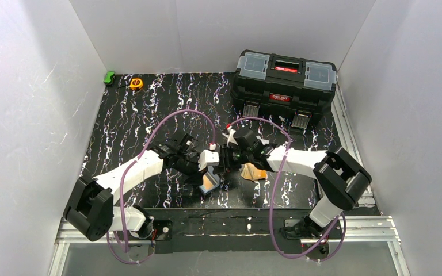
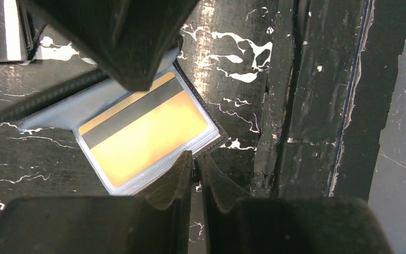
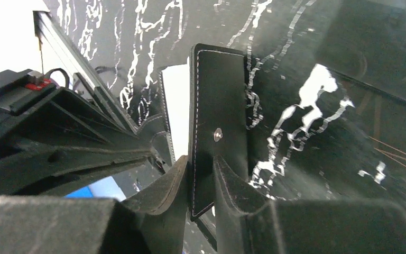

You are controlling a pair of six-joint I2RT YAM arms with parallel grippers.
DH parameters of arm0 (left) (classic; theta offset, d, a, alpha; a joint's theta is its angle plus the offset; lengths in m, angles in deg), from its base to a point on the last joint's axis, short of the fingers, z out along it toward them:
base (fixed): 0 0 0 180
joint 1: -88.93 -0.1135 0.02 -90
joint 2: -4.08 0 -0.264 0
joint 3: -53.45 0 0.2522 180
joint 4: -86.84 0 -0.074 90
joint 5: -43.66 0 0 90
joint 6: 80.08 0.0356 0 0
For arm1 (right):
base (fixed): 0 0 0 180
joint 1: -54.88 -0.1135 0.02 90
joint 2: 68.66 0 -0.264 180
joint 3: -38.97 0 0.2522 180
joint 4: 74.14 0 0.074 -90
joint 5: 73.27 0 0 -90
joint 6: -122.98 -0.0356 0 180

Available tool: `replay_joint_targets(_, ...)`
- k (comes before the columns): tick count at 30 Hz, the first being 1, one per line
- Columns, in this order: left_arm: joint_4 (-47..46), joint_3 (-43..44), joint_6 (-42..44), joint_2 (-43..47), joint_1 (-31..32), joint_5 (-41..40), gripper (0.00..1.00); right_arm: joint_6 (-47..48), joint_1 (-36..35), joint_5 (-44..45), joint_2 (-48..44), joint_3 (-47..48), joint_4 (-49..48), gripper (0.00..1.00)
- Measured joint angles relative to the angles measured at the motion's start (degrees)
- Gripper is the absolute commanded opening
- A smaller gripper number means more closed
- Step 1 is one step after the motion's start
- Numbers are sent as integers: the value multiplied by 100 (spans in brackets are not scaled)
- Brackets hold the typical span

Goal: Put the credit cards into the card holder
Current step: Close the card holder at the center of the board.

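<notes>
Two claws are on one card holder (image 1: 209, 183), at the centre of the overhead view near the front edge of the worktop (image 1: 132, 126).

- **left claw** (image 2: 194, 165): jaws are closed to a thin slit, with the tips on the lower edge of the holder's clear sleeve (image 2: 211, 132). I read this as a pinch on that edge.
- **right claw** (image 3: 201, 166): clamped on the black clasp tab (image 3: 218, 106), just below its snap (image 3: 218, 135).
- **Cards:** one orange-yellow card (image 2: 142, 135), stripe side up, sits inside the sleeve at mid-frame of the left wrist view. The loose cards (image 1: 254, 171) lie just right of the claws in the overhead view.

Judgement: the step in hand is spreading the holder open for the next card.

- I want the right claw to draw the tab away gently while the left pinch anchors the sleeve edge.
- The pull should run along the flap, not upward, or the thin edge may slip out.
- I cannot see the next empty sleeve, so I confirm one is exposed before releasing either grip.
</notes>
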Motion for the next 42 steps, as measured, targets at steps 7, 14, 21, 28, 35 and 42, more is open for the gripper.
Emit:
replay_joint_targets(7,59,-57,11,39,0,11,0,-17,-280,-297,350,332,-153,34)
replay_joint_targets(14,59,-212,59,116,0,15,0,-44,-310,-990,671,387,-466,41)
replay_joint_targets(21,173,-494,138,411,-2,11,35,-264,-302,-2164,1650,841,-789,48)
replay_joint_targets(28,916,-546,643,1392,0,151,44,-374,-195,-2664,2114,898,-896,53)
replay_joint_targets(35,184,-656,660,1386,-2,-291,43,-363,-166,-2581,2114,885,-778,49)
replay_joint_targets(42,-1119,-710,345,562,-323,-981,39,-225,-138,-2474,1947,745,-616,49)
